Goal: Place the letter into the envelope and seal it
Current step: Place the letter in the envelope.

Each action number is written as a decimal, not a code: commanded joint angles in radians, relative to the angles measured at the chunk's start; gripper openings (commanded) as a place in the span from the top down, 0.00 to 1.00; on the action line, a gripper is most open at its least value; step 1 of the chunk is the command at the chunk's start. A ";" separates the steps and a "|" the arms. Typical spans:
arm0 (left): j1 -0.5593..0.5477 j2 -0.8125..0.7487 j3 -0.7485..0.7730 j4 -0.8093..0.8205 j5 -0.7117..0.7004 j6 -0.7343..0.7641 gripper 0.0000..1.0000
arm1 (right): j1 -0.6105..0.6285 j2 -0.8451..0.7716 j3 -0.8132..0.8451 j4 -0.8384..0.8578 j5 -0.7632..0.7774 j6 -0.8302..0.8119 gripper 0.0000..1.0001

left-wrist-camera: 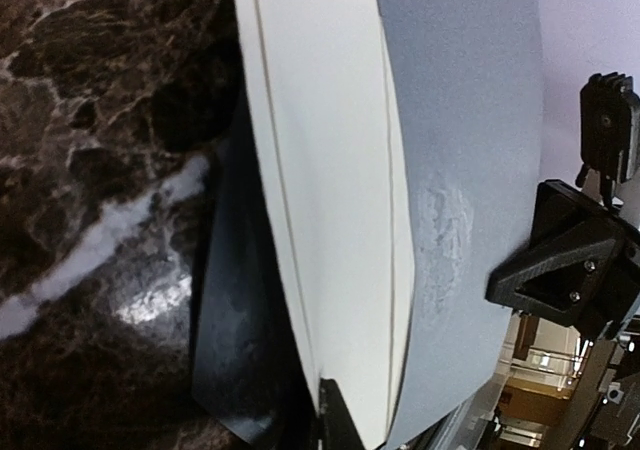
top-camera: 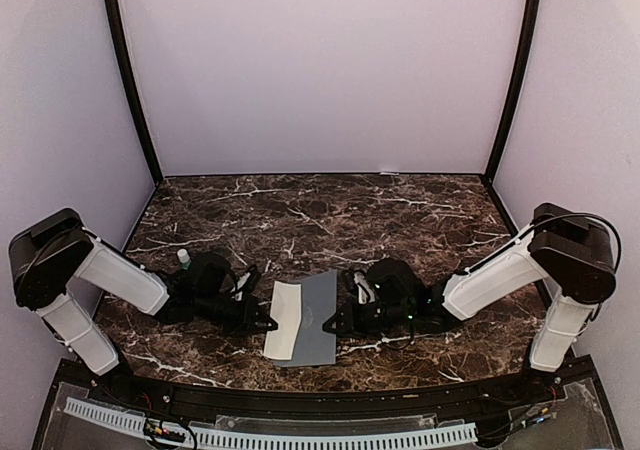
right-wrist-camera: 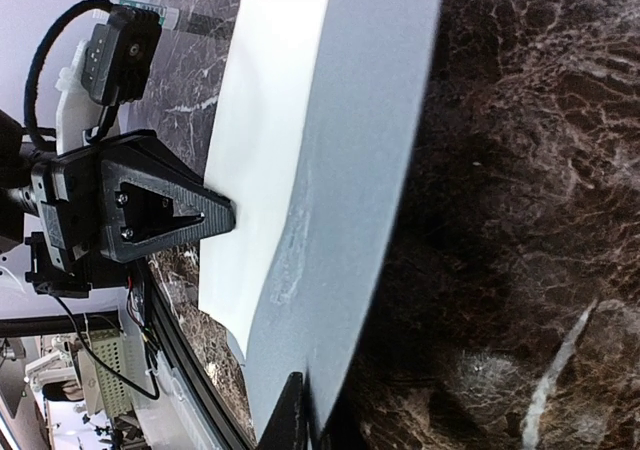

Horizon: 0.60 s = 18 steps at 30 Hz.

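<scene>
The grey-blue envelope (top-camera: 318, 320) lies on the marble near the front edge. The cream letter (top-camera: 283, 318) lies partly inside it, with its left part sticking out of the open left side. My left gripper (top-camera: 269, 322) is shut on the letter's left edge. In the left wrist view (left-wrist-camera: 332, 415) one finger shows on the letter (left-wrist-camera: 330, 190) beside the envelope (left-wrist-camera: 470, 120), and the flap lies dark underneath. My right gripper (top-camera: 333, 322) is shut on the envelope's right edge. In the right wrist view (right-wrist-camera: 298, 415) it pinches the envelope (right-wrist-camera: 370, 170), with the letter (right-wrist-camera: 260, 140) beyond.
A small green bottle with a white cap (top-camera: 183, 258) stands behind the left arm. The black front rail of the table (top-camera: 320, 395) runs just below the envelope. Purple walls enclose the back and sides.
</scene>
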 commanded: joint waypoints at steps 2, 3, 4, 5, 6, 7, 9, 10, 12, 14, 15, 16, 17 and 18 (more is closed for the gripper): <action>0.002 0.007 0.001 0.006 0.021 0.013 1.00 | -0.005 -0.032 0.002 -0.054 0.033 -0.018 0.84; 0.002 0.006 0.000 0.006 0.022 0.015 1.00 | -0.005 -0.039 0.007 -0.075 0.047 -0.023 0.81; 0.002 0.005 -0.001 0.006 0.024 0.015 1.00 | -0.005 -0.045 0.013 -0.104 0.061 -0.028 0.77; 0.003 0.004 0.000 0.006 0.025 0.015 1.00 | -0.004 -0.055 0.020 -0.134 0.076 -0.037 0.74; 0.002 0.005 0.000 0.006 0.027 0.015 1.00 | -0.003 -0.062 0.028 -0.164 0.092 -0.042 0.70; 0.002 0.005 0.001 0.005 0.030 0.016 1.00 | -0.004 -0.070 0.035 -0.194 0.108 -0.048 0.67; 0.002 0.005 0.004 0.004 0.033 0.018 1.00 | -0.003 -0.087 0.048 -0.261 0.143 -0.054 0.60; 0.002 0.007 0.005 0.003 0.033 0.018 1.00 | -0.003 -0.096 0.054 -0.288 0.162 -0.059 0.57; 0.002 0.009 0.008 0.003 0.037 0.019 1.00 | -0.004 -0.104 0.063 -0.324 0.188 -0.063 0.51; 0.002 0.009 0.012 0.002 0.038 0.020 1.00 | -0.003 -0.102 0.072 -0.342 0.194 -0.067 0.48; 0.002 0.009 0.012 0.002 0.038 0.020 1.00 | -0.004 -0.095 0.079 -0.351 0.192 -0.070 0.48; 0.002 0.009 0.014 0.003 0.039 0.020 1.00 | -0.003 -0.087 0.085 -0.357 0.190 -0.070 0.48; 0.003 0.009 0.013 0.003 0.040 0.020 1.00 | -0.004 -0.079 0.093 -0.361 0.187 -0.071 0.48; 0.003 0.010 0.015 0.002 0.040 0.020 1.00 | -0.002 -0.072 0.096 -0.360 0.184 -0.069 0.48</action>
